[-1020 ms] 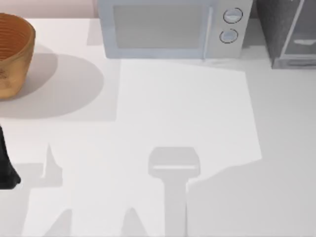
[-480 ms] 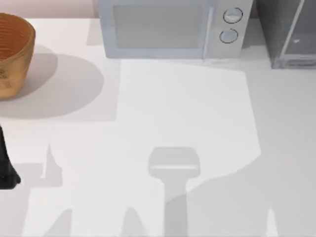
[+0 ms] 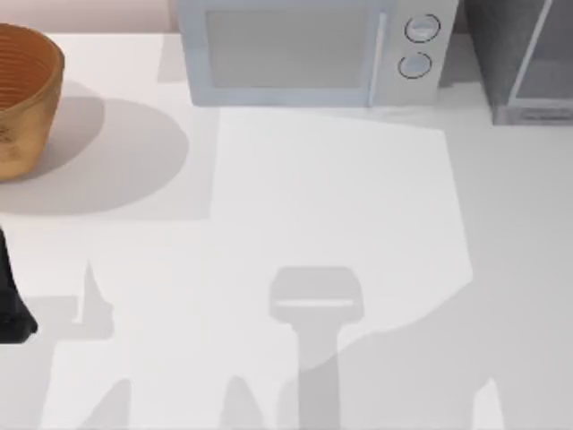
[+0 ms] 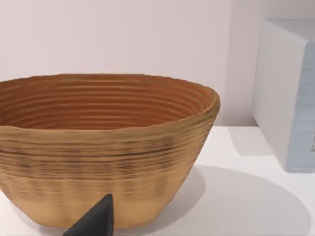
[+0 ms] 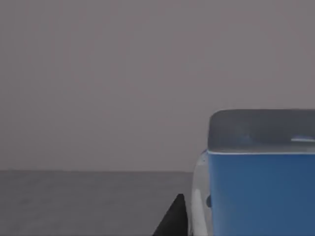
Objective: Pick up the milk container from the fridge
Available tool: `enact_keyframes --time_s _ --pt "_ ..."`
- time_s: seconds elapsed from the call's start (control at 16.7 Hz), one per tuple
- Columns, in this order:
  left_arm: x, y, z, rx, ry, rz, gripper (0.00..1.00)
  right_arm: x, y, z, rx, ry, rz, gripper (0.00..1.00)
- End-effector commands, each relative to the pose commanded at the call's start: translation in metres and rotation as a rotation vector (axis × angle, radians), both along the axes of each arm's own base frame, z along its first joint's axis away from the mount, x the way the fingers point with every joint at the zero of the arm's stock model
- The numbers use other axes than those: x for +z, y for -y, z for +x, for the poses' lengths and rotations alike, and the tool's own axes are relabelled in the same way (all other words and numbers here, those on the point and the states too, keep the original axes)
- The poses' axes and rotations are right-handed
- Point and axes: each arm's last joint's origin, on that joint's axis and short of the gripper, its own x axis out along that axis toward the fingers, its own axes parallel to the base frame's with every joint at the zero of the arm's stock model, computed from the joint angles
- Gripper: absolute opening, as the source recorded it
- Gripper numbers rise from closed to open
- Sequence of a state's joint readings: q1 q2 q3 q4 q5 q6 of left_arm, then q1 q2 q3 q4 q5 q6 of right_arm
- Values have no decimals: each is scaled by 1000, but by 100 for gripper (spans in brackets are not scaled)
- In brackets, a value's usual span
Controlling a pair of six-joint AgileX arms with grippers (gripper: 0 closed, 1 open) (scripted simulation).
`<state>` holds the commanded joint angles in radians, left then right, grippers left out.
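- Overhead, the white table [image 3: 340,197] carried a woven basket [image 3: 25,94] at its far left, a pale blue-grey microwave [image 3: 309,52] with two round dials at the far middle, and the fridge [image 3: 524,58], dark grey with a pale door panel and a thin light frame bar, at the far right corner.
- The left arm [image 3: 11,300] sat at the table's left edge, near side; its wrist view looked at the basket up close, with the microwave's side beyond it on the right, and one dark fingertip [image 4: 96,220] poked up in front of the basket. How wide those jaws stood could not be told.
- The right wrist view faced a dim grey interior, with the milk container [image 5: 261,187] very close, its bright blue face under a greyish top edge.
- A dark fingertip [image 5: 173,219] stood just beside the container's pale side; whether it touched, or how far the right gripper's jaws were parted, could not be told.
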<state>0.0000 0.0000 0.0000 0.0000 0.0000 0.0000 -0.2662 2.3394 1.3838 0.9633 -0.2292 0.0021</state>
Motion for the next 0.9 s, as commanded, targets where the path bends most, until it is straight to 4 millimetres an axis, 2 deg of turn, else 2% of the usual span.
enact_keyframes --time_s 0.18,0.54,0.66,0.9 --pt "0 0 0 0 0 0 100 6 0 -19 6 17 -5 0" --pt "0 0 0 0 0 0 100 -4 -1 -86 -2 -18 6 0" --pt "0 0 0 0 0 0 100 -3 0 -96 -4 -10 3 0" --pt "0 0 0 0 0 0 100 -5 -2 -96 1 -14 6 0"
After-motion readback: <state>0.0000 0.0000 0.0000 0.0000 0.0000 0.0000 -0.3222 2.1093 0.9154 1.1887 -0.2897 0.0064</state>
